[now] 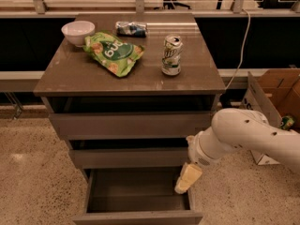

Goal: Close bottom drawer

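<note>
Camera view: grey-brown, handleless bottom drawer (136,193) is standing pulled out at the foot of the brown table (70,78), its dark interior bare. Cream-tipped tool (188,178) is hovering by the drawer's right wall; whether spread or pressed together, cannot tell. Judged the approach step. Next move calls for pushing the front inward.

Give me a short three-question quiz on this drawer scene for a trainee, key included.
1. True or false: the bottom drawer is pushed fully shut.
2. Fill in: on the cabinet top, the white bowl and the can flank a green snack ____.
3. The gripper is: A) above the can; B) at the bottom drawer's right side, below the middle drawer front; C) touching the bowl.
Key: 1 false, it stands pulled out; 2 bag; 3 B.
</note>
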